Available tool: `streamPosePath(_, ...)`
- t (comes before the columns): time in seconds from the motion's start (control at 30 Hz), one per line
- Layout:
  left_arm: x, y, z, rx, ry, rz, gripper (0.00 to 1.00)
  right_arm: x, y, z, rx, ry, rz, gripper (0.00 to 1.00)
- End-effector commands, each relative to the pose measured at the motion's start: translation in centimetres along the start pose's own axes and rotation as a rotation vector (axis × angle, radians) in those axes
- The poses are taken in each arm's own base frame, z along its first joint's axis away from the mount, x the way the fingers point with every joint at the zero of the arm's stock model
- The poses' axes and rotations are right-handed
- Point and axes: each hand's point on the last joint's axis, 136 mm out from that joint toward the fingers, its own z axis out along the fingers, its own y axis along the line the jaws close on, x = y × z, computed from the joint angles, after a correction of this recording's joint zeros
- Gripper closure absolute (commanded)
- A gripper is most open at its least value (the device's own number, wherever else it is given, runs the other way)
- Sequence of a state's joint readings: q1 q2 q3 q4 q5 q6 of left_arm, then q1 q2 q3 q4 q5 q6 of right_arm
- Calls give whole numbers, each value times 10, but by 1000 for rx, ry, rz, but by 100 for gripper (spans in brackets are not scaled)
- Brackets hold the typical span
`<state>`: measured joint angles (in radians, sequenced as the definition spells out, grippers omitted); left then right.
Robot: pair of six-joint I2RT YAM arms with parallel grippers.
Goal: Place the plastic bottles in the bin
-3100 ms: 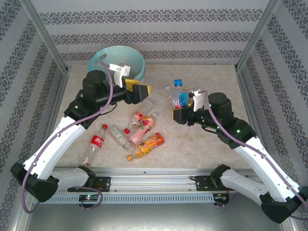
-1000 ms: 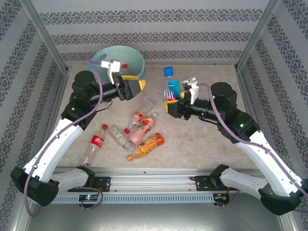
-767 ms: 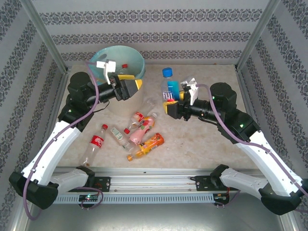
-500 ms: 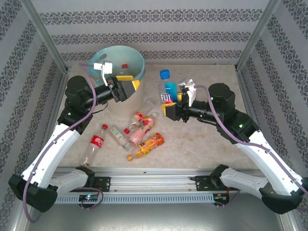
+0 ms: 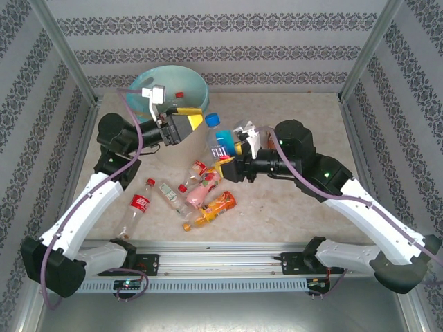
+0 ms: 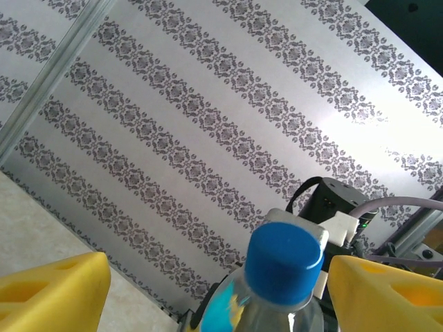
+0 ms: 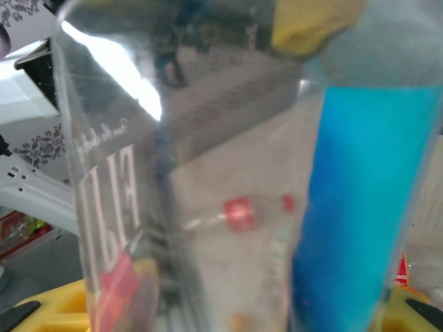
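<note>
My right gripper (image 5: pixel 229 166) is shut on the base of an upright clear bottle (image 5: pixel 220 142) with a blue cap (image 5: pixel 212 119) and a blue-and-white label. In the right wrist view this bottle (image 7: pixel 208 173) stands between the yellow fingers (image 7: pixel 48 311). My left gripper (image 5: pixel 183 126) stands open just left of the cap; the blue cap (image 6: pixel 285 256) sits ahead of its spread yellow fingers (image 6: pixel 59 290). The round bin (image 5: pixel 142 86) with its blue-green liner stands at the back left, with a red-capped bottle (image 5: pixel 179 96) inside. Several bottles (image 5: pixel 202 188) lie on the table in front.
A red-labelled bottle (image 5: pixel 138 205) lies near the left arm and an orange one (image 5: pixel 216 206) lies toward the front. Patterned walls and metal posts (image 5: pixel 66 55) enclose the table. The table's right half (image 5: pixel 311 117) holds a clear bottle behind the right gripper.
The right arm lifted the blue-capped bottle and carried it left, up to the left gripper. The left gripper rose a little near the bin.
</note>
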<state>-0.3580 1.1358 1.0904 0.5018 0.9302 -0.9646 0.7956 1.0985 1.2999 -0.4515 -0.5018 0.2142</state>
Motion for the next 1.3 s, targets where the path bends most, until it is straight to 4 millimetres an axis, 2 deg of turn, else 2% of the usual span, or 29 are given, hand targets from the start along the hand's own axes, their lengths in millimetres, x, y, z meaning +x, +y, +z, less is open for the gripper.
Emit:
streamPosePath(0.0, 4, -19, -7, 37, 21, 59, 19, -19, 21, -4, -72, -38, -16, 51)
streamPosePath(0.3, 18, -32, -4, 81, 79, 70, 26, -25, 28, 6, -103, -20, -2, 50)
streamPosePath(0.47, 22, -33, -2, 73, 95, 75, 26, -22, 38, 13, -143, 4, -2, 51)
streamPosePath(0.57, 22, -36, -3, 77, 90, 83, 30, -19, 41, 17, -157, 23, -2, 51)
streamPosePath(0.7, 22, -37, -4, 75, 84, 95, 44, -15, 41, 20, -155, 39, 3, 51)
streamPosePath(0.93, 22, -32, -7, 40, 70, 113, 55, -14, 42, 21, -155, 43, 2, 49)
streamPosePath(1.1, 18, -29, -9, 6, 41, 136, 77, -16, 41, 22, -147, 40, 1, 46)
streamPosePath(1.27, 15, -23, -11, -52, 17, 151, 100, -22, 37, 20, -111, 9, -10, 37)
